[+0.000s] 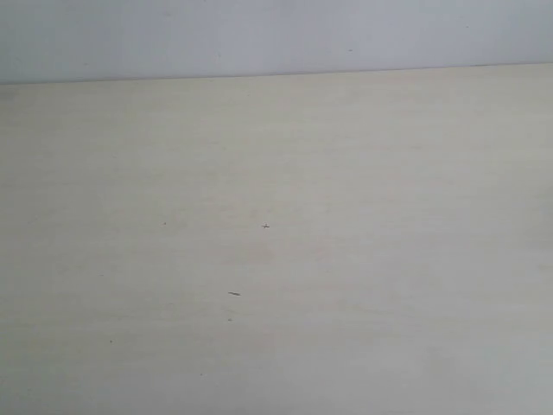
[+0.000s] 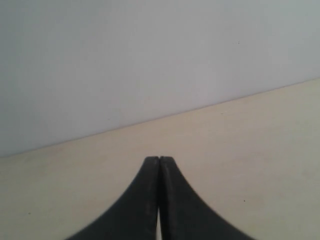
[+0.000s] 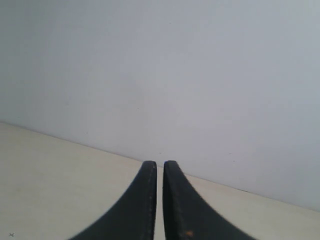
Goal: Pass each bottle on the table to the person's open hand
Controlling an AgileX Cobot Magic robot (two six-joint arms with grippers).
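Item 1. Broad flat pale cream-beige matte table (image 1: 363, 259). It fills most of the exterior view, and its far edge runs as a nearly level line across the top. Of the task's things, this is the only one that shows in any of the three views.

Item 2. Tiny dark specks on the table: one cross-shaped speck (image 1: 265, 226) near the middle of the exterior view, and one short dash-like mark (image 1: 234, 294) a little nearer the camera. A few fainter dots are too small to make out.

Item 3. Plain pale grey-white wall (image 1: 259, 35). It rises directly behind the table's far edge and forms the backdrop in both wrist views.

Item 4. Left gripper (image 2: 159, 159), two curved black fingers. The tips are pressed together, with nothing between them. It sits above bare tabletop and points toward the wall.

Item 5. Right gripper (image 3: 160, 163), two curved black fingers. They are drawn in to a thin slit — all but closed — and hold nothing. It also sits over bare tabletop, facing the wall.

Neither gripper shows in the exterior view.
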